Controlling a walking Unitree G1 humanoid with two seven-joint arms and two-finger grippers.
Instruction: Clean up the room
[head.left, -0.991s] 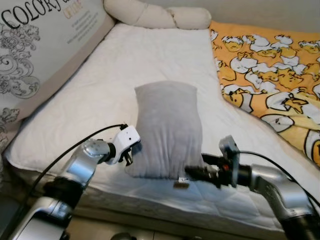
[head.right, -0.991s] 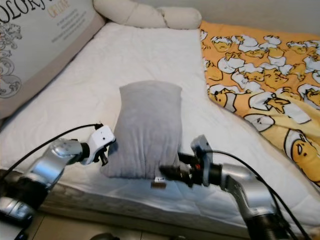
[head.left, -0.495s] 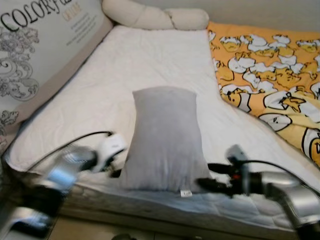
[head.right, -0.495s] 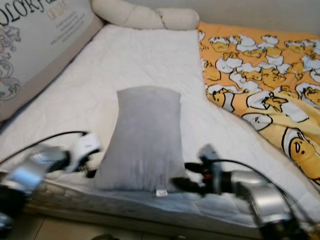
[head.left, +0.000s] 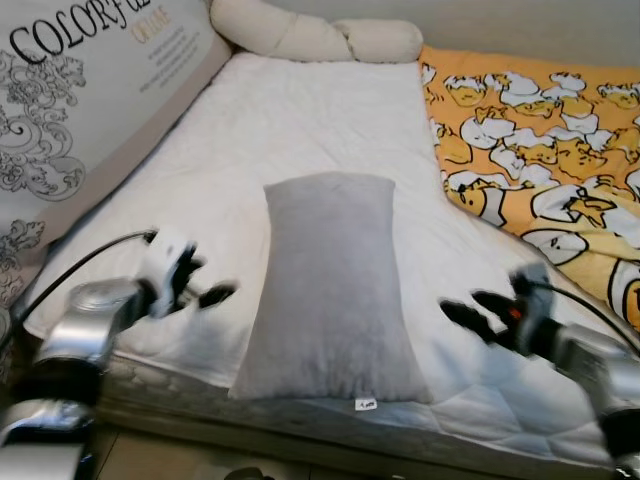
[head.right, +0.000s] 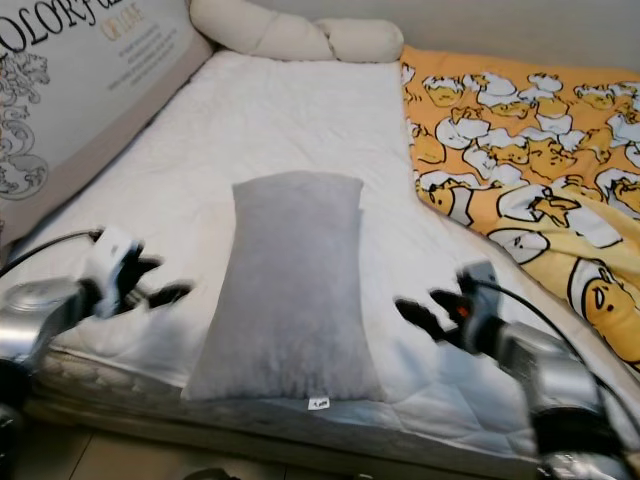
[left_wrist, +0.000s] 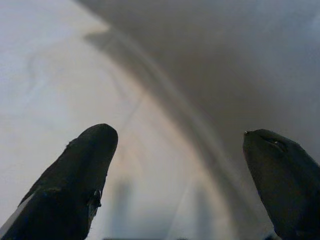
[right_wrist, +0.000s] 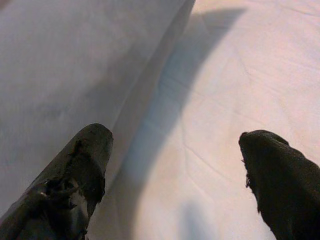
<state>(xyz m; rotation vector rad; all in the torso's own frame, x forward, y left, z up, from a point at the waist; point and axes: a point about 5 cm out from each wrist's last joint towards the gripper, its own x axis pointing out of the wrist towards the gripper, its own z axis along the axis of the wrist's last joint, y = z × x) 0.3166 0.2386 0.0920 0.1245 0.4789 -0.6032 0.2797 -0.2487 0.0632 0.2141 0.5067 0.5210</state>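
Left eye view: grey pillow (head.left: 330, 290) lies flat near the front edge of the white mattress (head.left: 300, 120). Left gripper (head.left: 205, 296) and right gripper (head.left: 462, 312) flank it, apart from it, holding nothing.

Wrist views: both sets of fingers spread wide, pillow edge just beside.

Judgement: pillow placed; next, grip its sides again. Duck-print blanket (head.left: 540, 150) covers the right side.

My arms are silver metal tubes with rounded joints, a thin black cable looping to each wrist, a white block behind my left claw (head.left: 205, 295) and two long black fingers on my right claw (head.left: 470, 310).
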